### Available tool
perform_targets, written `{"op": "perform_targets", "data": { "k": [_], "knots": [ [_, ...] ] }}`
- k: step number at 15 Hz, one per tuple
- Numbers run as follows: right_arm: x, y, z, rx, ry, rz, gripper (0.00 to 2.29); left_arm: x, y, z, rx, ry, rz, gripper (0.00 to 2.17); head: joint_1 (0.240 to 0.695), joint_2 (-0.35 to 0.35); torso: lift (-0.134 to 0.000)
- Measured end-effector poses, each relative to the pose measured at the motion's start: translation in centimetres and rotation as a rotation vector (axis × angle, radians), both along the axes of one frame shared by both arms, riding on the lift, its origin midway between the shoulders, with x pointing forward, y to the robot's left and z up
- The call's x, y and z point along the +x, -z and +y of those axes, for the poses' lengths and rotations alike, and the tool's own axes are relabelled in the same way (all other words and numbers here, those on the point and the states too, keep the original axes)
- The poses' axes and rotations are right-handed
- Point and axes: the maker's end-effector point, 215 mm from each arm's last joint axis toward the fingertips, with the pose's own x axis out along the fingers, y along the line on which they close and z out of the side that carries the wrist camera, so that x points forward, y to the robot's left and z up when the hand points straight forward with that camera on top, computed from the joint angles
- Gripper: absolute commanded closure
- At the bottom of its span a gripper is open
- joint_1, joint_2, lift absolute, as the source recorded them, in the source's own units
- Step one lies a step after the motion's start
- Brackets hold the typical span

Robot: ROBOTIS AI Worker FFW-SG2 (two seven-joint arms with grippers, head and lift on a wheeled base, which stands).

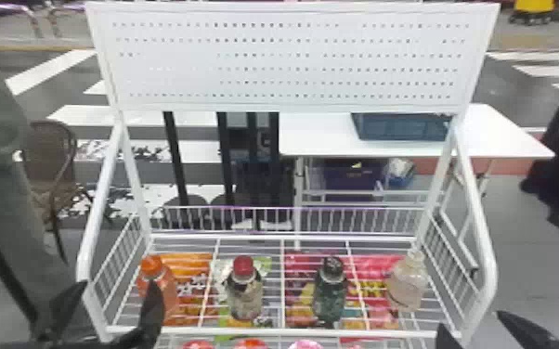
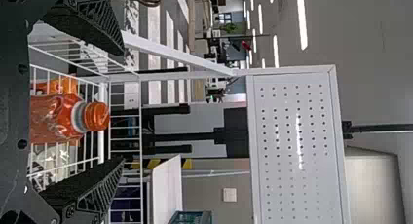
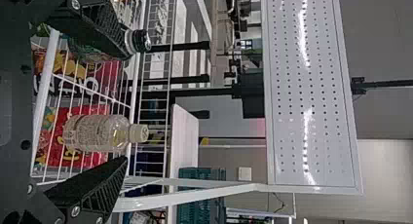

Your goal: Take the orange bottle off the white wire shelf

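Striped floor lies behind the white wire shelf; at the head view's lower left, the orange bottle stands upright just beyond the left gripper (the nearer one), its fingers spread wide, empty.

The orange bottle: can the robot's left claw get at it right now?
Probably yes: the left claw is open, its fingers spread wider than the orange bottle, and nothing seems to block the way.

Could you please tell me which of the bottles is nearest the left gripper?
The orange-capped orange plastic bottle, leftmost on the white wire shelf; the other three bottles stand farther to the robot's right.
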Motion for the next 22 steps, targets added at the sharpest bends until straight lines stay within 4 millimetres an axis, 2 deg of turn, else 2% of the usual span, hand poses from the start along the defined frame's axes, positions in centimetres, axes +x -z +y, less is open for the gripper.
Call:
{"op": "perform_targets", "data": {
  "k": [3, 6, 12, 14, 18, 22],
  "knots": [
    [0.0, 0.0, 0.0, -0.001, 0.0, 0.0, 0.14, -0.1, 2.8, -1.6, -0.014, 0.025, 0.009, 0.14, 0.499, 0.0, 0.0],
    [-0.1, 0.0, 0.0, -0.003, -0.001, 0.001, 0.14, 0.7, 4.9, -2.1, -0.021, 0.027, 0.0, 0.14, 0.499, 0.0, 0.0],
    [0.0, 0.2, -0.1, -0.006, -0.001, 0.003, 0.14, 2.3, 8.9, -1.8, -0.039, 0.015, -0.013, 0.14, 0.499, 0.0, 0.0],
    [0.1, 0.2, 0.0, -0.004, -0.002, 0.002, 0.14, 2.9, 9.7, -1.3, -0.048, 0.007, -0.012, 0.14, 0.499, 0.0, 0.0],
    [0.1, 0.1, 0.2, -0.003, -0.003, 0.0, 0.14, 4.7, 11.5, -0.8, -0.054, 0.003, 0.011, 0.14, 0.499, 0.0, 0.0],
    [0.0, 0.1, 0.3, -0.005, -0.004, -0.001, 0.14, 6.7, 13.6, -1.1, -0.042, 0.007, 0.034, 0.14, 0.499, 0.0, 0.0]
  ]
}}
